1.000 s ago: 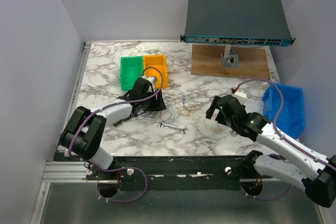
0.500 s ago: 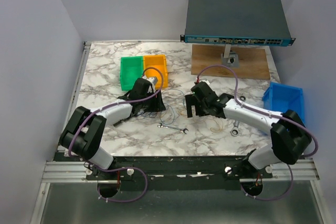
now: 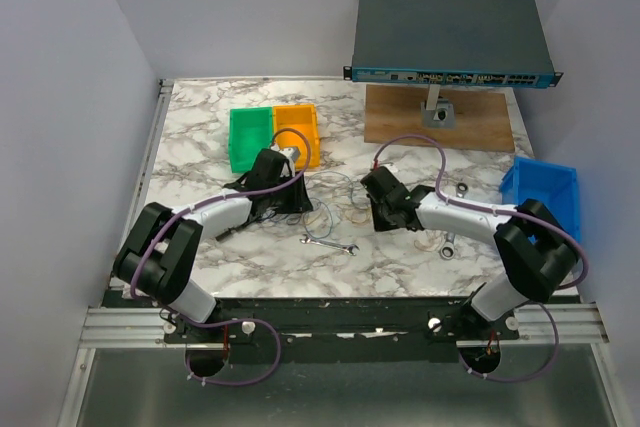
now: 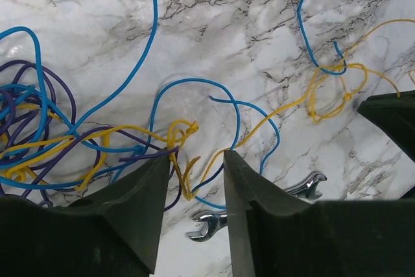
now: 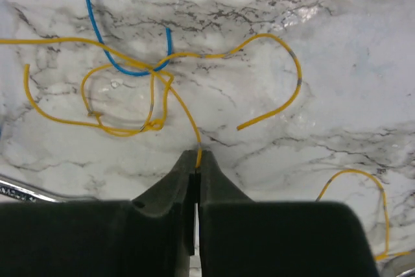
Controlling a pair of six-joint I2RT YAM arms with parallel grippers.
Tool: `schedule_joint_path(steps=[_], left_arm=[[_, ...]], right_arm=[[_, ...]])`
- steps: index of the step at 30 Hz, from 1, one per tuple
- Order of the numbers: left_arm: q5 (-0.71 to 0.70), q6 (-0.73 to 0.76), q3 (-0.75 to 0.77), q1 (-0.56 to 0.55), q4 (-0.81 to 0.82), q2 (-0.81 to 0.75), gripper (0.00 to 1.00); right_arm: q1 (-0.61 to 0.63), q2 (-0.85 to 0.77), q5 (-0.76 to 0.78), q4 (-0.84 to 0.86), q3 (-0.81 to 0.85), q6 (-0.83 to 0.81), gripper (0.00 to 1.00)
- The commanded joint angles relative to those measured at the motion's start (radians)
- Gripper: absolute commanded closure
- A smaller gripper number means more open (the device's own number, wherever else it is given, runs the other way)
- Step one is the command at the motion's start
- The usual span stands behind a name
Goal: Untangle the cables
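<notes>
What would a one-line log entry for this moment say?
left hand: open, astride tangled cables | right hand: shut on yellow cable | wrench: lying free

blue, yellow and purple cables, grey-veined white marble table

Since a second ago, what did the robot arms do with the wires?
The right tool came down near the middle of the table and closed on a yellow cable. The left tool stayed over the tangled cables. The wrench and green bin did not move.
</notes>
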Motion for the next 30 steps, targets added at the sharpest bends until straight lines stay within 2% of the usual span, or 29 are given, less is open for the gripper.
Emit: schedule_joint_path(steps=[1,5,11,19,24,30], left_arm=[[0.037,-0.006,0.022,0.015,-0.012,0.016,0.68],[0.016,-0.007,0.030,0.028,-0.040,0.022,1.00],[-0.045,-0.043,-0.014,0.067,-0.031,-0.034,1.00],[-0.211,-0.161,-0.180,0.213,0.006,-0.254,1.00],[-0.421,-0.239,-0.247,0.232,-0.051,-0.409,1.00],[-0.549,-0.305,-0.275,0.240,-0.122,-0.502,1.00]], right_arm=[[0.003,-0.013,0.065,0.022,-0.017,0.056,0.99],[-0.001,-0.111,0.156,0.013,-0.053,0.130,0.99],[-0.091,-0.344,0.297,-0.056,-0.113,0.271,0.99],[-0.357,-0.677,0.402,-0.191,-0.136,0.372,0.99],[-0.365,-0.744,0.526,-0.304,-0.099,0.464,0.99],[-0.366,-0.805,0.626,-0.377,-0.085,0.568,0.99]])
